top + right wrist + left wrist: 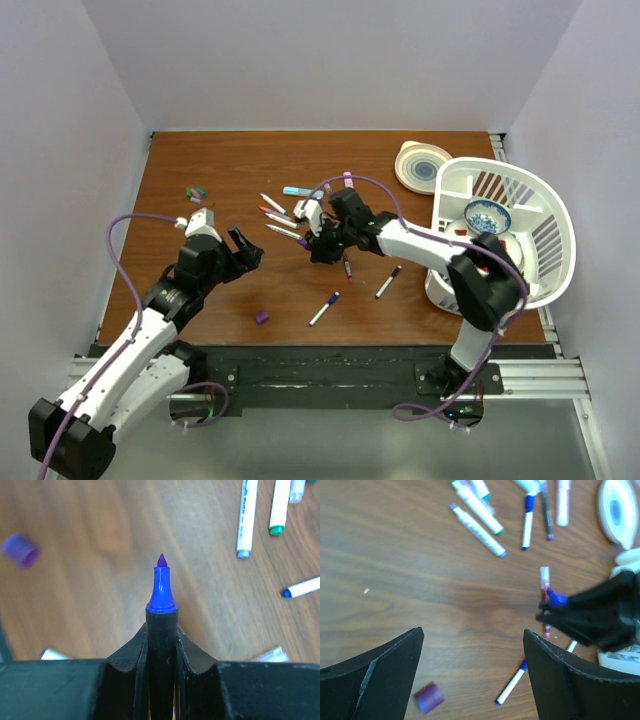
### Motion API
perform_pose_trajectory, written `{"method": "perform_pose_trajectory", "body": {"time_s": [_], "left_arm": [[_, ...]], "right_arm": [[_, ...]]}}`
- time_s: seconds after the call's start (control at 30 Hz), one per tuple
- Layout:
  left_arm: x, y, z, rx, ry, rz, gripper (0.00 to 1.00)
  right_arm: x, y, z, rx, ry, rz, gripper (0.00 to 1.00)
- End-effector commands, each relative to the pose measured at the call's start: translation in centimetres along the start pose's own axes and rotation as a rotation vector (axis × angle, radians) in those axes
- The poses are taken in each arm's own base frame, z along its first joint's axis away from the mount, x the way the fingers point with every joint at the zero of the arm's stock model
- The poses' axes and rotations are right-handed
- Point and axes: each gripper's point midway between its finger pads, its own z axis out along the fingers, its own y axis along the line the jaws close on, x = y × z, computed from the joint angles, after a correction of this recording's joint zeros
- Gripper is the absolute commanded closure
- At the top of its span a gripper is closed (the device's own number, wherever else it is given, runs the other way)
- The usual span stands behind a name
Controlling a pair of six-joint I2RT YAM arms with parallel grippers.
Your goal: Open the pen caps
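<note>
My right gripper (161,626) is shut on a dark-barrelled pen (161,587) whose blue-purple tip is bare and points away from the wrist. Seen from above, that gripper (322,250) hovers over the table's middle. A loose purple pen cap (262,317) lies on the wood, below and between my left gripper's fingers in the left wrist view (429,697), and at the upper left in the right wrist view (21,550). My left gripper (245,248) is wide open with nothing between its fingers (472,632), and it faces the right gripper's pen tip (556,599).
Several uncapped white pens (280,215) lie behind the grippers. A blue-capped pen (324,309) and a black one (388,282) lie nearer the front. Loose caps (195,191) sit at the far left. A white basket (545,245) and a round lid (423,165) stand at the right.
</note>
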Motion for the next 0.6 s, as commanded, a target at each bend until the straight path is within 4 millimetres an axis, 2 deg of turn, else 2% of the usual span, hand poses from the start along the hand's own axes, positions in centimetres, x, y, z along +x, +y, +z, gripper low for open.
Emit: {"method": "perform_pose_trajectory", "body": {"time_s": [0.0,0.03,0.17,0.2,0.23,0.27,0.3,0.33,0.4,0.47,0.5,0.57], "left_arm": [[1.4,3.3,-0.5,-0.157,0.030,-0.082,0.15],[1.8,3.7,-0.5,-0.172,0.041,-0.083,0.15],[2.2,4.4,-1.4,-0.182,0.035,-0.101,0.15],[2.0,4.4,-1.6,-0.180,0.025,-0.110,0.15],[1.7,4.3,-1.8,-0.173,0.010,-0.109,0.15],[1.4,4.2,-2.2,-0.164,-0.005,-0.112,0.15],[1.1,4.1,-2.4,-0.161,-0.018,-0.113,0.15],[0.8,4.2,-2.6,-0.162,-0.032,-0.115,0.15],[0.5,4.2,-3.1,-0.158,-0.048,-0.114,0.15],[0.4,4.5,-3.4,-0.166,-0.057,-0.113,0.15],[0.4,4.5,-3.5,-0.167,-0.059,-0.118,0.15],[0.5,4.5,-3.5,-0.164,-0.055,-0.118,0.14]], "right_arm": [[-1.8,-0.7,3.1,0.058,0.076,0.074,1.00],[-1.4,-0.1,3.8,0.049,0.114,0.070,1.00],[-1.8,-1.4,6.2,0.099,0.177,0.043,0.96],[-3.3,-1.9,6.6,0.106,0.158,0.031,0.93],[-1.9,-2.1,7.5,0.097,0.212,0.045,0.91],[-1.9,-2.2,8.1,0.094,0.222,0.044,0.87],[-3.0,-2.8,8.2,0.113,0.208,0.037,0.85],[-2.2,-2.9,9.0,0.115,0.233,0.039,0.83],[-3.0,-3.5,9.3,0.141,0.224,0.027,0.78],[-2.6,-4.0,9.9,0.160,0.241,0.028,0.76],[-3.1,-4.2,10.0,0.170,0.231,0.024,0.73],[-3.0,-5.0,10.1,0.206,0.239,0.022,0.71]]}}
